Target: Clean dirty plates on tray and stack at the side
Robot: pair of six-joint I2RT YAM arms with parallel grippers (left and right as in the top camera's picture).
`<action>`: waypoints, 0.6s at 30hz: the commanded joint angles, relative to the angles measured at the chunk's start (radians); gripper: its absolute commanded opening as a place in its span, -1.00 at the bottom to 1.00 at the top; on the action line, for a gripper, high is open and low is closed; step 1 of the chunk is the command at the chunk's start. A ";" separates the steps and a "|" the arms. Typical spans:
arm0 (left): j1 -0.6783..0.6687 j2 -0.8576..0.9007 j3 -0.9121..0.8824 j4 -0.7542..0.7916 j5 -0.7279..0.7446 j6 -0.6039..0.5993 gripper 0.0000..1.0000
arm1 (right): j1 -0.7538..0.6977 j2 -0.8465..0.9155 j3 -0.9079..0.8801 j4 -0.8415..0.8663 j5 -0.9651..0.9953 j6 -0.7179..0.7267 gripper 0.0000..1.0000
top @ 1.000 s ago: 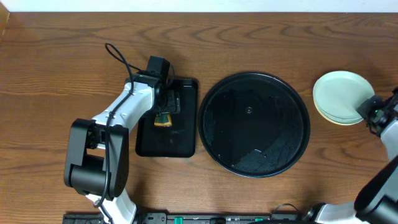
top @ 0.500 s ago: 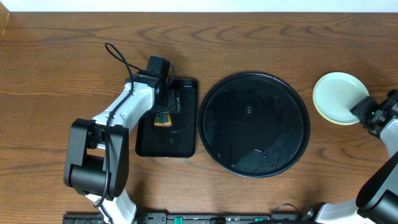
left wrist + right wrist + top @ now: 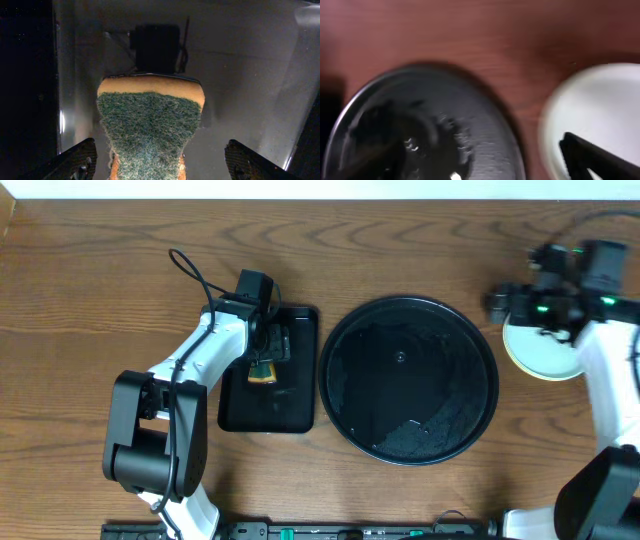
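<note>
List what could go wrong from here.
The right gripper hangs just beside the stacked plates. Its wrist view is blurred, so a quick swing might clip the stack and slide it toward the round tray. The left gripper stands open around the sponge; lowering carelessly could pin it against the rectangular tray.

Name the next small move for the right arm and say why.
Probably draw the right gripper back from the plates: the round tray lies empty and the plates sit stacked on the tabletop beside it, so little seems left to do.
</note>
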 commanded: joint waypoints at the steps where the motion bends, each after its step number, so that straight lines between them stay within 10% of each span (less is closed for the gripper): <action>1: 0.000 0.016 -0.005 0.000 -0.005 0.001 0.65 | 0.076 -0.006 0.002 -0.024 0.042 -0.056 0.99; 18: 0.000 0.016 -0.005 0.000 -0.005 0.001 0.66 | 0.189 -0.006 0.002 -0.027 0.051 -0.056 0.99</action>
